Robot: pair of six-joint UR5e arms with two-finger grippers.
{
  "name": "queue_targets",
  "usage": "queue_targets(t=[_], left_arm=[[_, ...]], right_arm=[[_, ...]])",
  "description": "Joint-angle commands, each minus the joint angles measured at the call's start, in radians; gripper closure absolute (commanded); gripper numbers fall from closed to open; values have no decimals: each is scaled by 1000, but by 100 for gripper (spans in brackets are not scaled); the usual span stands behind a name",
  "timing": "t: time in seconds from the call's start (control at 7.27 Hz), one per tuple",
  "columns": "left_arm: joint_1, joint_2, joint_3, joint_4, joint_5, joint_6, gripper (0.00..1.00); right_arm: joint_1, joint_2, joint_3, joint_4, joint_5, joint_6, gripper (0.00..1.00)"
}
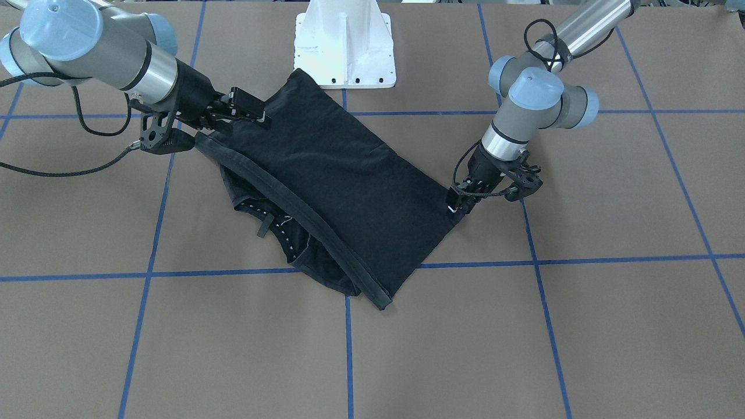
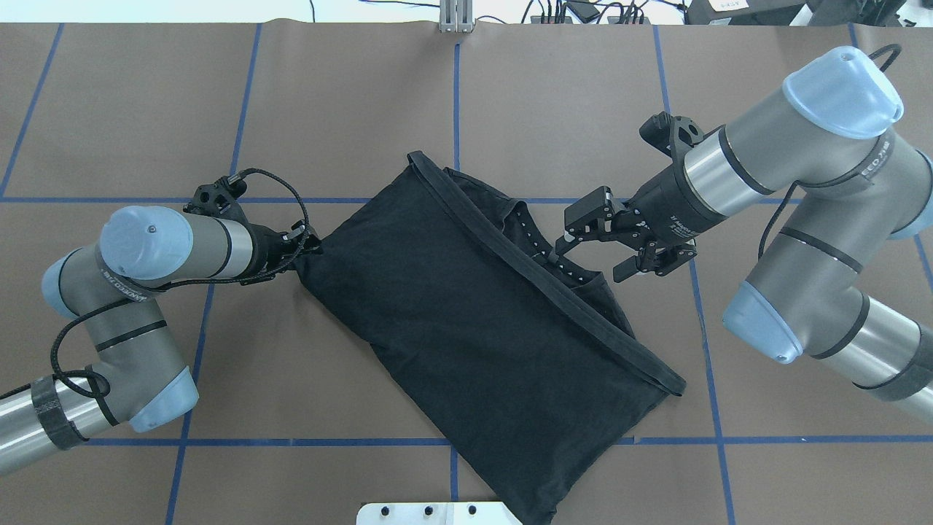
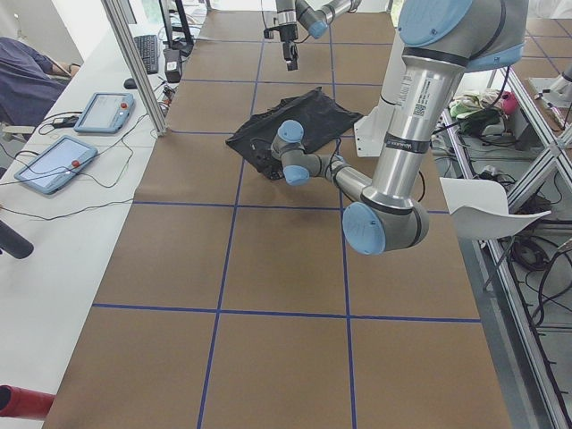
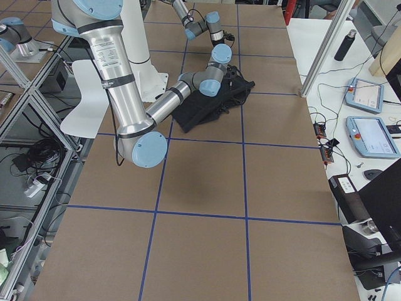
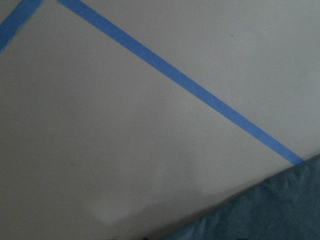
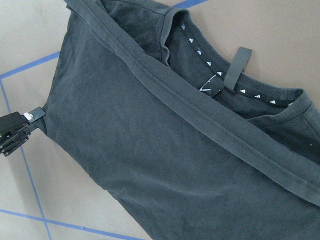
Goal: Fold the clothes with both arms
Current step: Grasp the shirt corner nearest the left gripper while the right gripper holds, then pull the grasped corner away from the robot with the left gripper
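The black T-shirt (image 2: 466,321) lies folded on the brown table, plain side up, no print showing. A hem band crosses it diagonally, and the collar (image 6: 220,82) with its inner label lies exposed. My left gripper (image 2: 307,246) is closing on the shirt's corner, low at the table; it also shows in the front view (image 1: 456,202), and its fingers (image 6: 17,131) show at the cloth's edge in the right wrist view. My right gripper (image 2: 592,251) is open and empty, hovering high over the collar side (image 1: 259,115). The left wrist view shows table and a bit of the shirt (image 5: 280,215).
The white bolted pedestal (image 1: 344,43) stands right by one corner of the shirt. Blue tape lines (image 1: 349,273) grid the brown table. Tablets (image 3: 54,161) and cables lie on a side desk. A white chair (image 3: 487,210) stands beside the table.
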Motion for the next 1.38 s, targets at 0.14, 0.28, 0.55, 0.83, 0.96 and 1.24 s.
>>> queue_targets(t=[0.14, 0.28, 0.55, 0.83, 0.96, 1.24], left_arm=[[-4, -4, -14, 14, -10, 0, 100], [-5, -4, -12, 15, -13, 0, 100], [-66, -14, 8, 34, -13, 9, 100], [-148, -159, 180, 35, -9, 25, 100], [-174, -253, 298, 35, -4, 26, 100], [-218, -376, 429, 35, -3, 26, 100]], right_arm=[[-1, 0, 0, 0, 2, 0, 0], [1, -2, 0, -2, 0, 0, 0], [-1, 0, 0, 0, -4, 0, 0], [-1, 0, 0, 0, -6, 0, 0], [-1, 0, 0, 0, -6, 0, 0], [-1, 0, -3, 0, -8, 2, 0]])
